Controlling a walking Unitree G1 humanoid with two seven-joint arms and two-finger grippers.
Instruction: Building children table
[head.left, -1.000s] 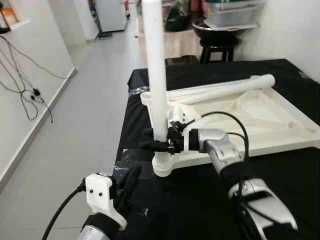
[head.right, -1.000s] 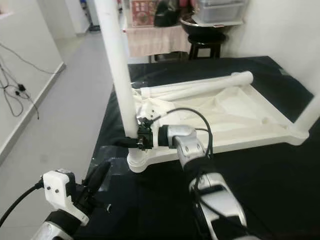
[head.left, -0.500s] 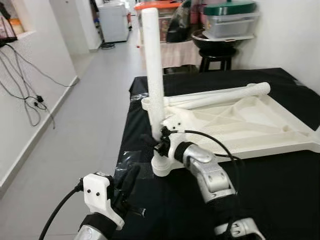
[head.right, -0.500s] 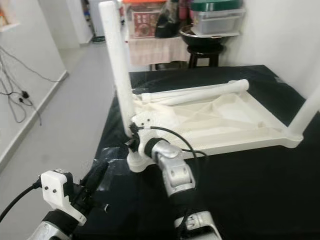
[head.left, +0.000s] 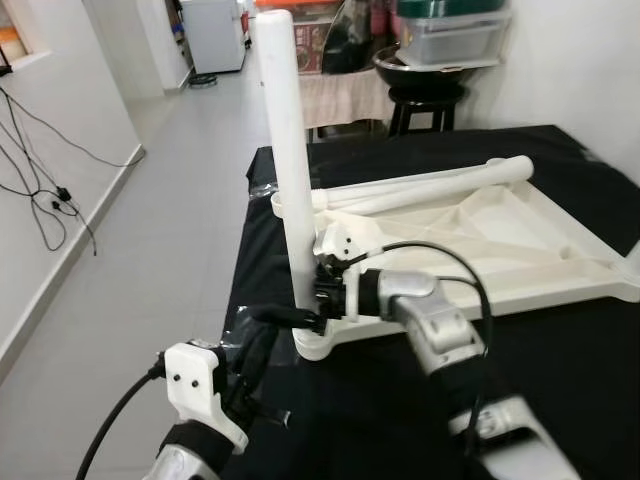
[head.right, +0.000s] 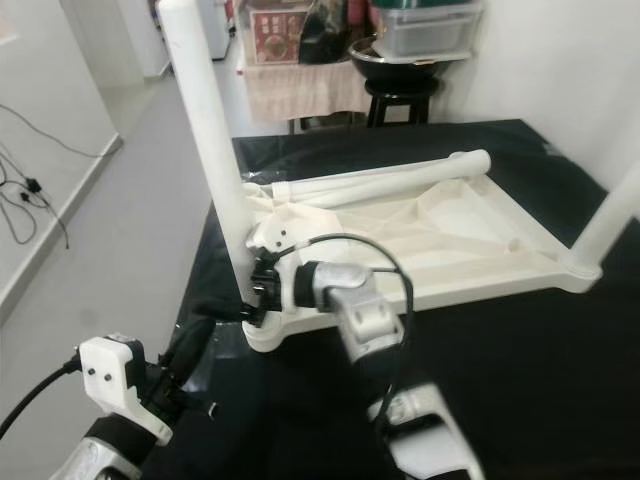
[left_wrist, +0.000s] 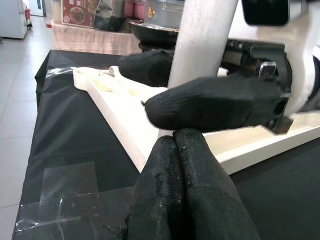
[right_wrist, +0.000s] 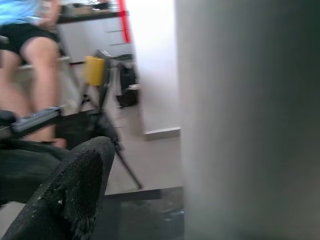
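The white children's table (head.left: 480, 235) lies upside down on a black cloth. One white leg (head.left: 285, 150) stands upright in the near-left corner socket (head.left: 320, 345). A second leg (head.left: 440, 185) lies across the far side. A third leg (head.right: 610, 215) stands at the right corner. My right gripper (head.left: 278, 293) is open and straddles the upright leg just above the socket, one finger (left_wrist: 215, 102) in front and one behind. A gap shows beside the leg (right_wrist: 245, 120) in the right wrist view. My left gripper (head.left: 255, 360) is shut and empty, raised at the table's near-left edge.
The black-covered table (head.left: 400, 420) ends at my left, with grey floor (head.left: 150, 200) beyond. Cables (head.left: 50, 190) trail along the left wall. A stool with a black bowl (head.left: 425, 75) stands at the far end. A seated person (right_wrist: 30, 30) appears in the right wrist view.
The head camera has shifted. My right wrist turned around the upright leg and back, and its fingers now stand wider apart than a second ago. The left gripper has stayed put.
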